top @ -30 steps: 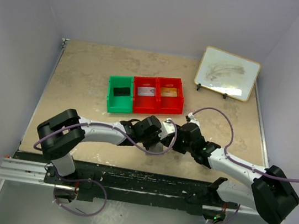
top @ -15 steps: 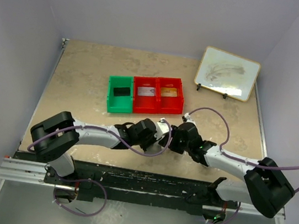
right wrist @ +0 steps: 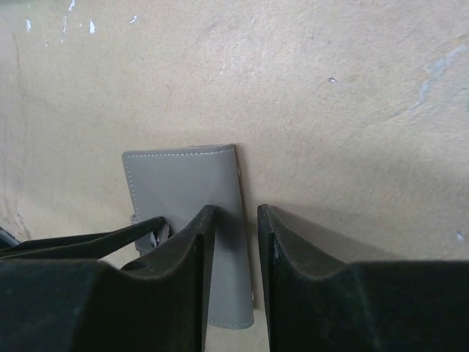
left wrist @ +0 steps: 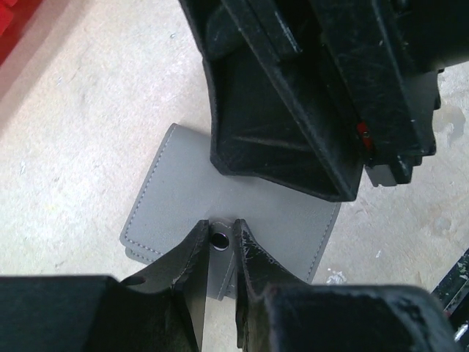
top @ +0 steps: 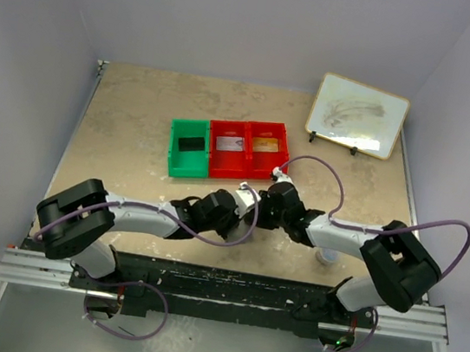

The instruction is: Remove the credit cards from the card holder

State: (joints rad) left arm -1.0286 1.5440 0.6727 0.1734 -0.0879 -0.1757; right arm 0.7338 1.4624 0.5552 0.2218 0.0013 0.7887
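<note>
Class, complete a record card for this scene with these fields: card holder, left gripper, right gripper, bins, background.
card holder: grey, stitched, lying flat on the table
left gripper: pinching the holder's snap tab
right gripper: jaws apart, straddling the holder's long edge
bins: one green bin, two red bins; a gold card lies in the one farthest right
background: whiteboard propped at far right
</note>
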